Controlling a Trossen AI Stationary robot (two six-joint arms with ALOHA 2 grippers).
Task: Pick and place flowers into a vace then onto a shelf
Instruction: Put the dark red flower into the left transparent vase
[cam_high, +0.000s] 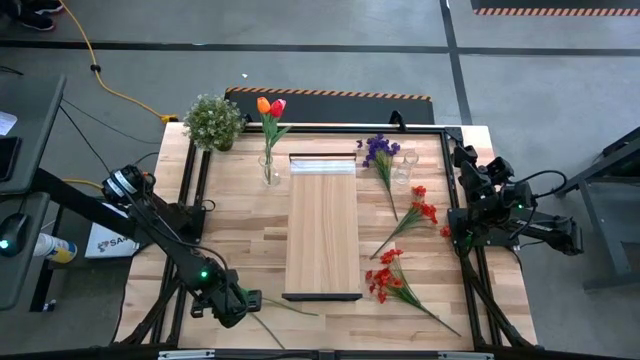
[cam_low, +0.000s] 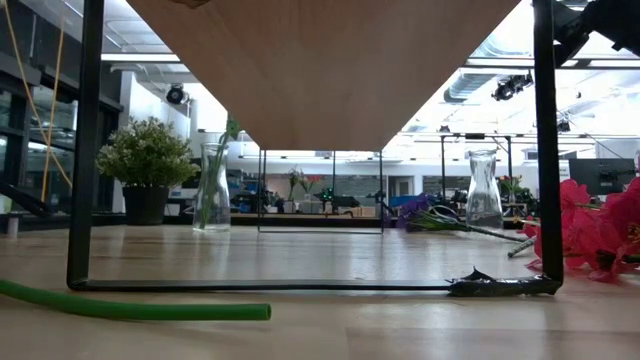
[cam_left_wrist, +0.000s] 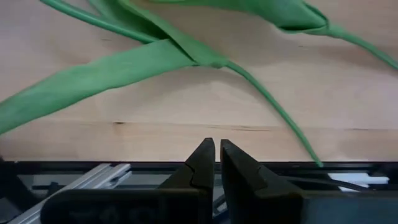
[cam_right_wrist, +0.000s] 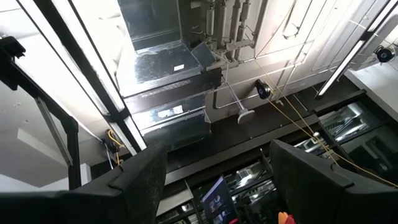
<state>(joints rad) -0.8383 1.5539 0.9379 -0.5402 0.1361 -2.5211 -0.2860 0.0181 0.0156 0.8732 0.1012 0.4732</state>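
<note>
The green-stemmed, long-leaved artificial flower (cam_high: 285, 308) lies flat on the planked wooden tabletop (cam_high: 240, 230) at the near-left edge, just left of the near end of the long pale wooden shelf (cam_high: 322, 225). The left gripper (cam_left_wrist: 217, 163) sits just beside the stem end with its 2 fingers clenched and nothing between them. Judged step: picking this flower; the next move calls for opening the fingers and closing them across the stem. 1 clear glass vase (cam_high: 269, 168) at the far left already holds orange and red tulips (cam_high: 269, 106); a 2nd clear glass vase (cam_high: 404, 168) stands far right beside a purple sprig (cam_high: 379, 152), with red blossom sprays (cam_high: 405, 240) nearer. The right gripper (cam_right_wrist: 217, 180) waits at the right edge, released. Legible writing: "SA…" on the white box on the floor at the left.
</note>
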